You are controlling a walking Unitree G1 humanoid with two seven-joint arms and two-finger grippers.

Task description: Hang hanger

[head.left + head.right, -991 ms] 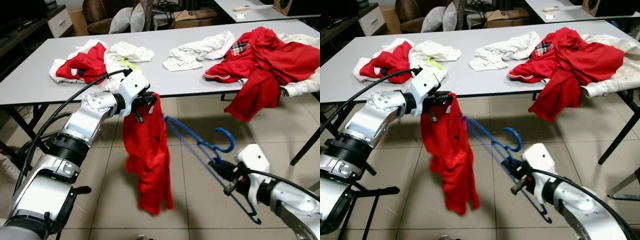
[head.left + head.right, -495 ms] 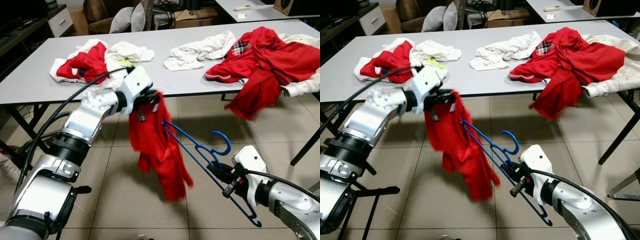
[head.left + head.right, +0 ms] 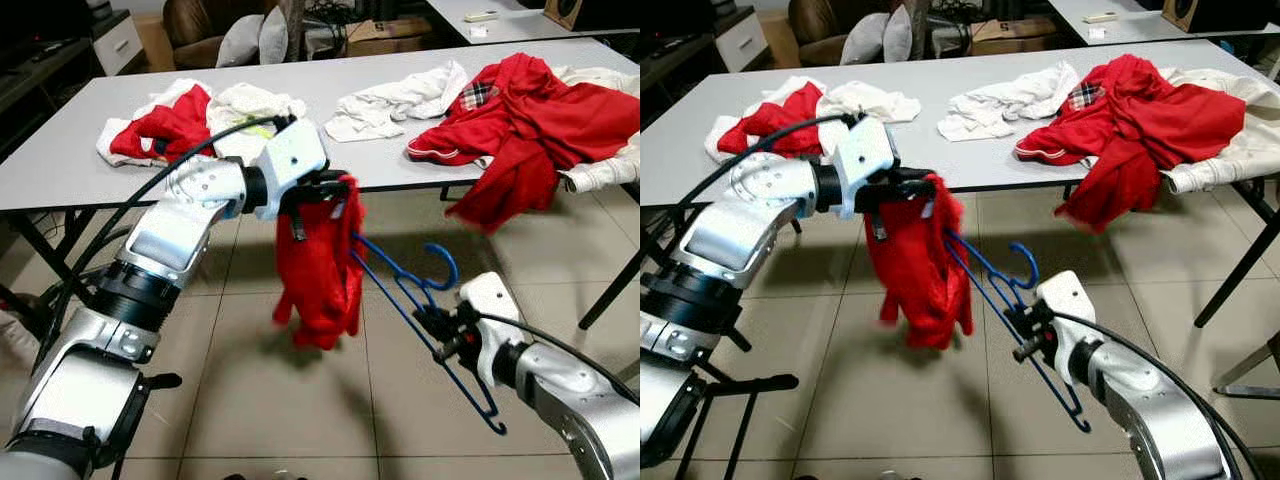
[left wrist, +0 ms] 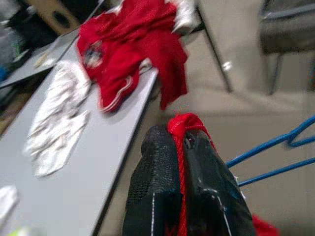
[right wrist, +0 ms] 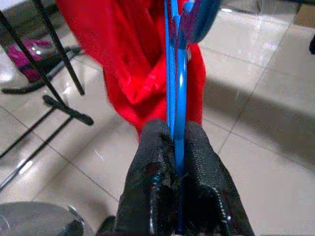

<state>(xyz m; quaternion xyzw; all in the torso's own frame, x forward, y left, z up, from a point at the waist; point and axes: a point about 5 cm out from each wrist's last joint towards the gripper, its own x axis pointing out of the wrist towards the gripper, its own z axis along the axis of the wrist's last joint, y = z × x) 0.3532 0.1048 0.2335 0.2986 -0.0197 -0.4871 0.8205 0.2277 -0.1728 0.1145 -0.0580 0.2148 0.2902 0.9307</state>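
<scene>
My left gripper [image 3: 335, 190] clenched on top fold of red garment [image 3: 318, 262], cloth dangling above tiled floor [image 3: 230, 390] just in front of grey table [image 3: 80, 150]. My right gripper [image 3: 437, 330] pinching blue hanger [image 3: 405, 290] near its hook; one hanger end reaches into garment, other end points down toward floor. Red and white clothes heaps [image 3: 520, 105] on table behind.

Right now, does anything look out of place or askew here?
Yes. The red garment hangs bunched from the left gripper, only one end of the blue hanger in its folds. A red jacket droops off the table edge.
</scene>
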